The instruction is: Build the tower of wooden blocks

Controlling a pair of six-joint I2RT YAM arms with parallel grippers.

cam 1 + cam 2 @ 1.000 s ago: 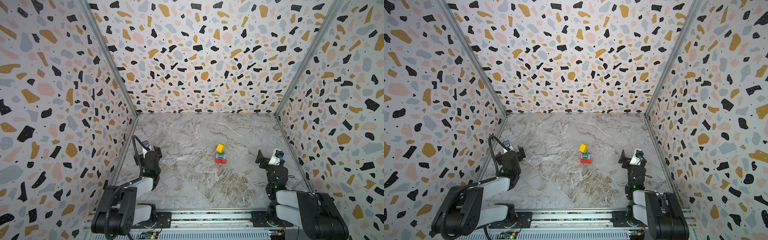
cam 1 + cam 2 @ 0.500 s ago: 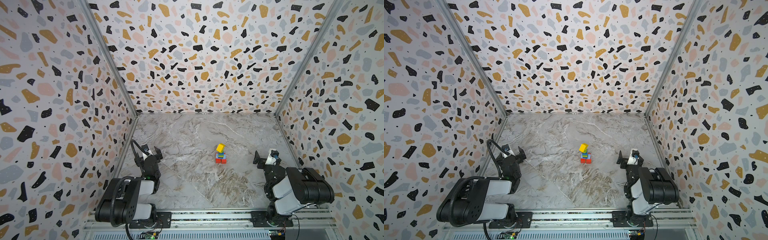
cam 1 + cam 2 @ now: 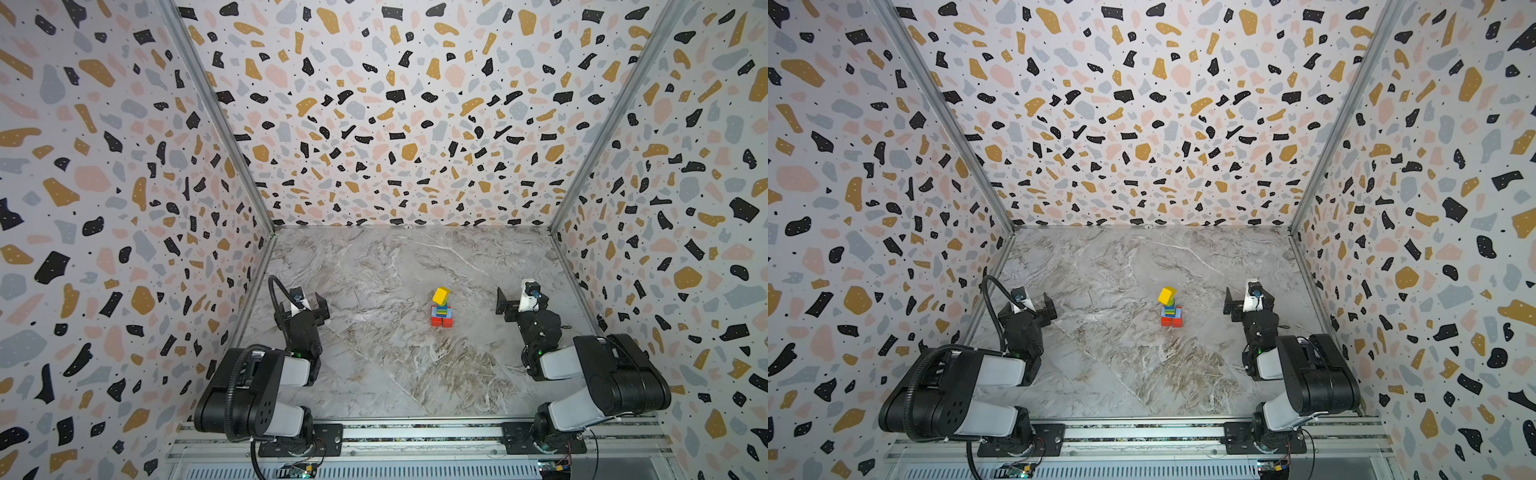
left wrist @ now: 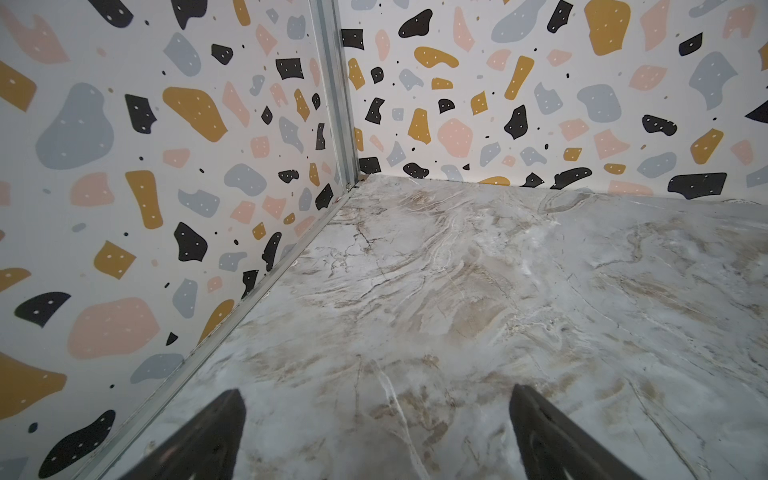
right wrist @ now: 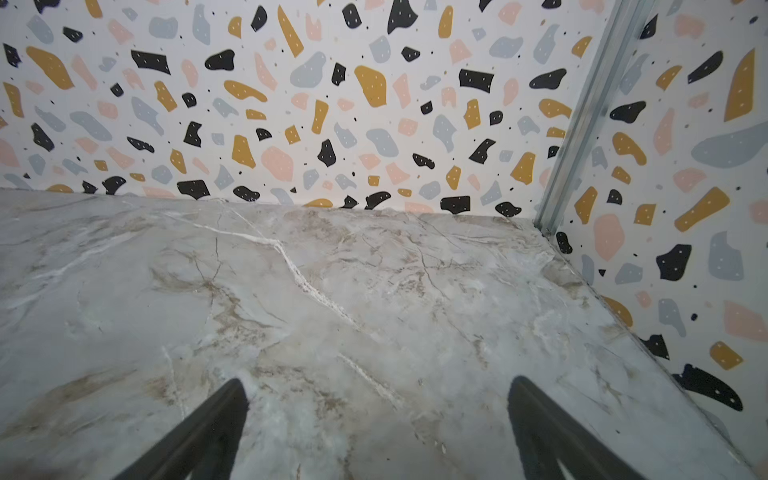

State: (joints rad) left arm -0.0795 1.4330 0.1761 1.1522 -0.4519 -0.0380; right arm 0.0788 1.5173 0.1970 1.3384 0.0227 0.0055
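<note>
The wood block tower [image 3: 441, 309] is standing mid-frame, looking finished, while the left claw [image 3: 306, 305] and right claw [image 3: 518, 301] are gaping wide, empty.

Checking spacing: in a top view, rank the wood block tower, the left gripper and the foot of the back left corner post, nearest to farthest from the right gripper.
1. wood block tower, in the middle, left of the right gripper.
2. left gripper, far across on the left side.
3. back left corner post, at its foot: across and farther back.
</note>
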